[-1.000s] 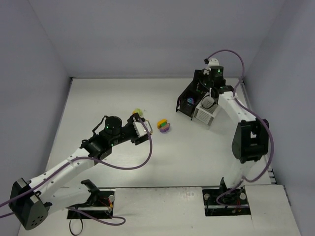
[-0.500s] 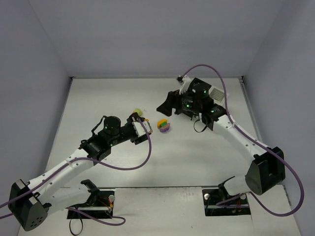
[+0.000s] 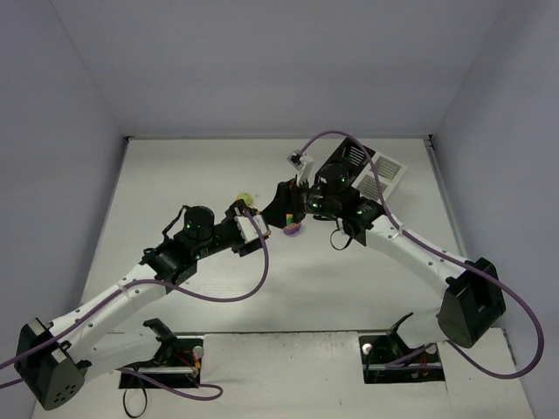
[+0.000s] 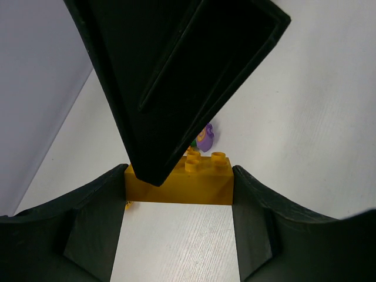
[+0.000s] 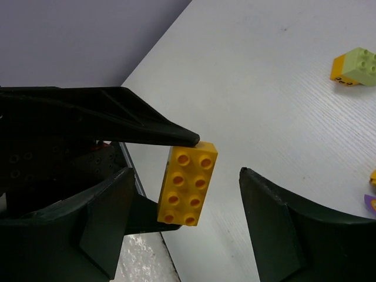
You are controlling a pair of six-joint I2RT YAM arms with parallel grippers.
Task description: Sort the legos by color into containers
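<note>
**Yellow brick between two grippers, over the table**

The left gripper (image 4: 178, 176) is closed on a yellow brick (image 4: 202, 179), one finger against each short end, so the brick bridges the whole gap between them. The right gripper (image 5: 185, 173) has its jaws well apart on either side of the same brick. There is a clear gap on each side. This looks like a hand-over in mid-air, with the brick above the middle of the table (image 3: 175, 175) and well apart from the containers (image 3: 371, 170) at the far right.

Below the brick lie a purple piece (image 3: 295, 229) and, a little further off, a lime and orange brick (image 5: 354, 67).

Risks:
- If the left gripper lets go before the right has closed, the brick drops among the loose pieces.
- The brick sits about midway between the right jaws, but closing could still push it sideways or twist it in the left's grip.
- The two sets of fingers are tightly interleaved, so a small misalignment could pinch finger against finger instead of the brick.
</note>
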